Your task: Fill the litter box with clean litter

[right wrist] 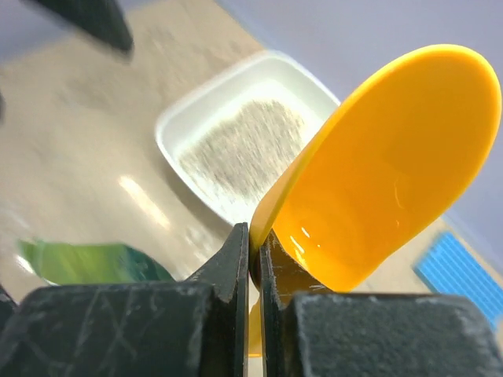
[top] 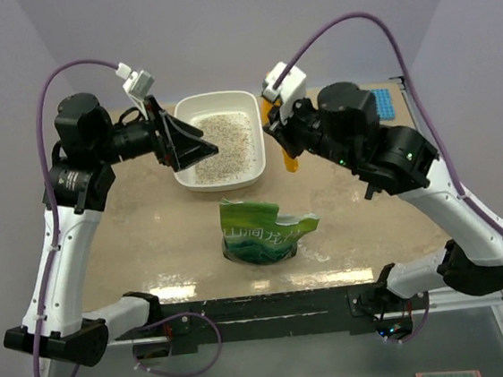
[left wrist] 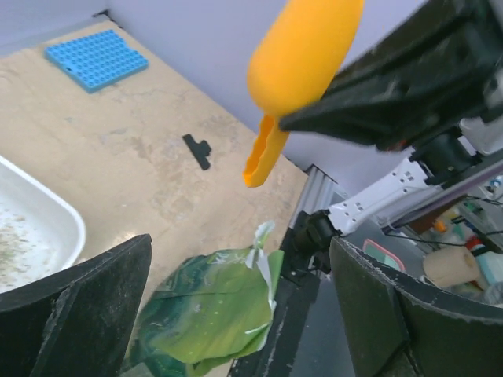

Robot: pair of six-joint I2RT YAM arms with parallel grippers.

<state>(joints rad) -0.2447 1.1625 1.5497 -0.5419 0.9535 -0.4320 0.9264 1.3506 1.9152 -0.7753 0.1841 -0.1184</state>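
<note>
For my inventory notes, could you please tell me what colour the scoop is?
The scoop is plain orange-yellow, clearest in the right wrist view.

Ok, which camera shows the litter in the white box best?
Top external: the litter shows across the litter box, the left gripper covering one edge. Right wrist shows it blurred beyond the scoop; left wrist catches only a sparse corner.
</note>
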